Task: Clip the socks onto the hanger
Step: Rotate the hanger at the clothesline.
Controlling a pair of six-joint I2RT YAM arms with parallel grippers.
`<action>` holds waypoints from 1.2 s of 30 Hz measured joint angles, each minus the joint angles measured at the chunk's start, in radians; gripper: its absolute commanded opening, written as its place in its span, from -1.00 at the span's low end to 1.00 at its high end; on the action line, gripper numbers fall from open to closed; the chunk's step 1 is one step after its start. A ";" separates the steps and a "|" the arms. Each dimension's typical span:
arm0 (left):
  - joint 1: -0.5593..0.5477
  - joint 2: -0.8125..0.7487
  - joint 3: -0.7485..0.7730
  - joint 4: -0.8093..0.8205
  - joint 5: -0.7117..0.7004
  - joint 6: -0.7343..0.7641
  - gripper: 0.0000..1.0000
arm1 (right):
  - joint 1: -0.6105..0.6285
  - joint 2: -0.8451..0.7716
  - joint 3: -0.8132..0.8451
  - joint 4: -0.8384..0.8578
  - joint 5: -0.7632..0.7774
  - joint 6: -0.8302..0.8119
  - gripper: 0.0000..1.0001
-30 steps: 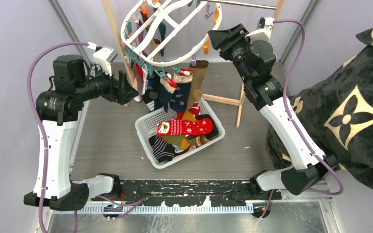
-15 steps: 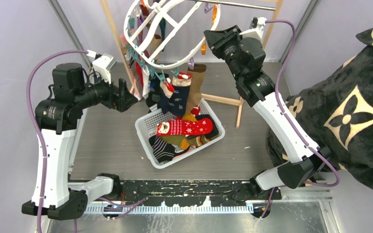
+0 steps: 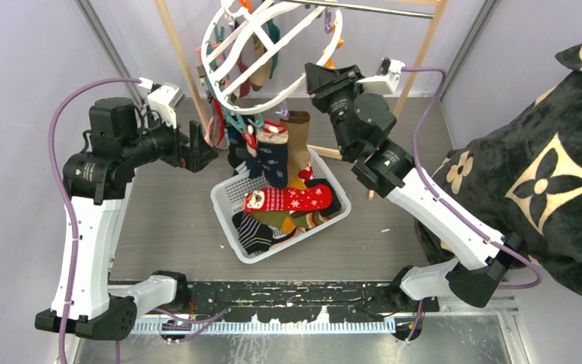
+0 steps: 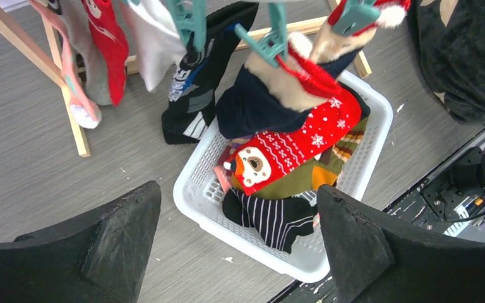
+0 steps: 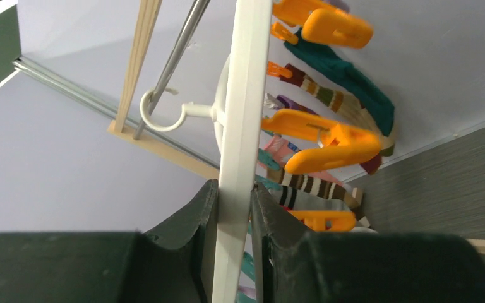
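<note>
- left gripper [image 3: 203, 149]: jaws spread wide with nothing between them; it hovers just left of the hanging socks, and its wrist view looks down on the basket [image 3: 220, 205] lying below and well apart from both fingers
- clipped socks [image 3: 271, 152]: several hang from teal pegs on the near and left side of the ring, among them red, white, black, navy and tan ones; more striped and teal ones show on the far side in the right wrist view; this share of the job looks done
- the basket holds a pile not yet hung: a red christmas sock [image 3: 292, 199] on top, a black-and-white striped sock [image 3: 251, 231] at the near corner, mustard and olive ones under them; so a fair part is left, though how many lie beneath is hidden
- hanger [image 5: 245, 113]: hangs tilted by its hook [image 5: 164, 110] from a metal rod on the wooden rack [image 3: 173, 45], above and behind the basket; some orange pegs [image 5: 322, 25] look free
- right gripper [image 5: 235, 214]: clenched on the hanger's white rim, which runs straight up between its two fingers, touching both
- my reading: the right arm pulls the ring round while the free left one is placed to fetch a sock, and the loose socks lie below it and to its right
</note>
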 measured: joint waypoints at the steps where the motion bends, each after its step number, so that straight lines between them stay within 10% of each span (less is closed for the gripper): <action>1: 0.000 0.001 0.000 0.002 -0.002 0.000 0.90 | 0.031 -0.001 -0.010 0.022 0.039 0.000 -0.73; 15: -0.003 0.036 0.165 -0.055 0.005 -0.022 0.99 | 0.306 0.114 -0.019 0.363 0.294 -0.101 -0.62; 36: -0.005 0.081 0.120 -0.001 -0.058 -0.137 0.90 | 0.371 0.190 0.040 0.413 0.201 -0.230 -0.45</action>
